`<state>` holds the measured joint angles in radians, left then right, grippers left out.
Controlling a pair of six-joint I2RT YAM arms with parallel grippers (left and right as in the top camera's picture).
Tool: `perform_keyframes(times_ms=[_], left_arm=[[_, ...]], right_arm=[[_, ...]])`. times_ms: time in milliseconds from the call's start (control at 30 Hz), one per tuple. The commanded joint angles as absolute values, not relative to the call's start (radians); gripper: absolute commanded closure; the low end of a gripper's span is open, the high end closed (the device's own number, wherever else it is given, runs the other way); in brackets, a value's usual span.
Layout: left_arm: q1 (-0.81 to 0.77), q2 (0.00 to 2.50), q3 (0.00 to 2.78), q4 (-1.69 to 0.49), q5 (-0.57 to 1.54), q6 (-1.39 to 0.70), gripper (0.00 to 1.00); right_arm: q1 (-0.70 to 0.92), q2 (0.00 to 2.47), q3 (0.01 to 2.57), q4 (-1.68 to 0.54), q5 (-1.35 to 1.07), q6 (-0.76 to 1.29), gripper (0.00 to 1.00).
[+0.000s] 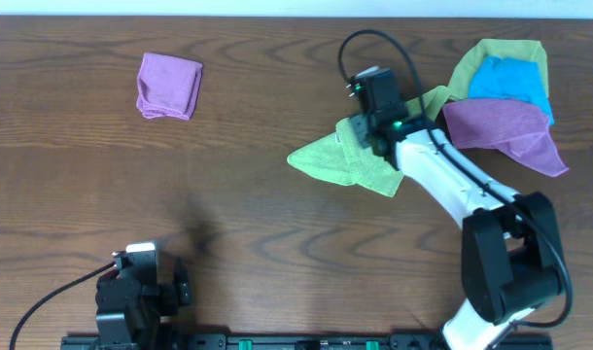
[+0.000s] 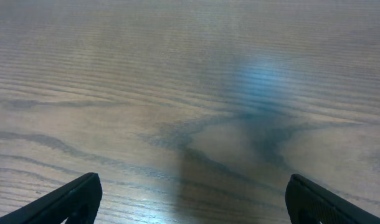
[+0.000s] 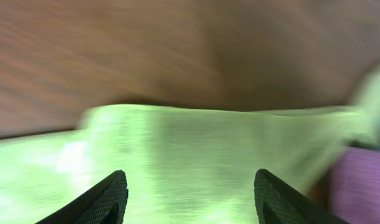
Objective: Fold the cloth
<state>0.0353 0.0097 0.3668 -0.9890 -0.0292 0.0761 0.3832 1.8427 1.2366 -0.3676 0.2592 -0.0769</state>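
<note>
right gripper (image 3: 190, 190) spread above the lime-green soft microfibre cloth (image 1: 347, 161); limp, light stuff, i'd pinch its left corner. left gripper (image 2: 190, 196) apart, idle.

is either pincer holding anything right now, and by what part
Nothing is held: the right pincer is open over the lime-green cloth, the left pincer open above the table.

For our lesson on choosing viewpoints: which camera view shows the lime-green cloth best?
Overhead: the lime-green cloth shows nearly whole, though the right arm covers part. Right wrist gives a blurred close-up patch; left wrist shows only table.
</note>
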Motion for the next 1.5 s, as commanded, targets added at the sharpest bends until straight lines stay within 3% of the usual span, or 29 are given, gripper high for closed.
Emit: perform_keyframes(times_ms=[0, 567, 1133, 1467], left_arm=[[0.029, 0.004, 0.362, -1.002, -0.025, 0.083, 0.05], [0.029, 0.004, 0.361, -1.002, -0.025, 0.083, 0.05], [0.029, 0.004, 0.361, -1.002, -0.025, 0.083, 0.05], [0.029, 0.004, 0.362, -1.002, -0.025, 0.082, 0.05]], right_arm=[[0.417, 1.843, 1.243, -0.364, 0.122, 0.04, 0.34], [0.457, 1.945, 1.243, -0.333, 0.1, 0.101, 0.38], [0.424, 2.014, 1.243, -0.284, 0.137, 0.154, 0.49], [0.422, 2.014, 1.243, -0.271, 0.154, 0.153, 0.91]])
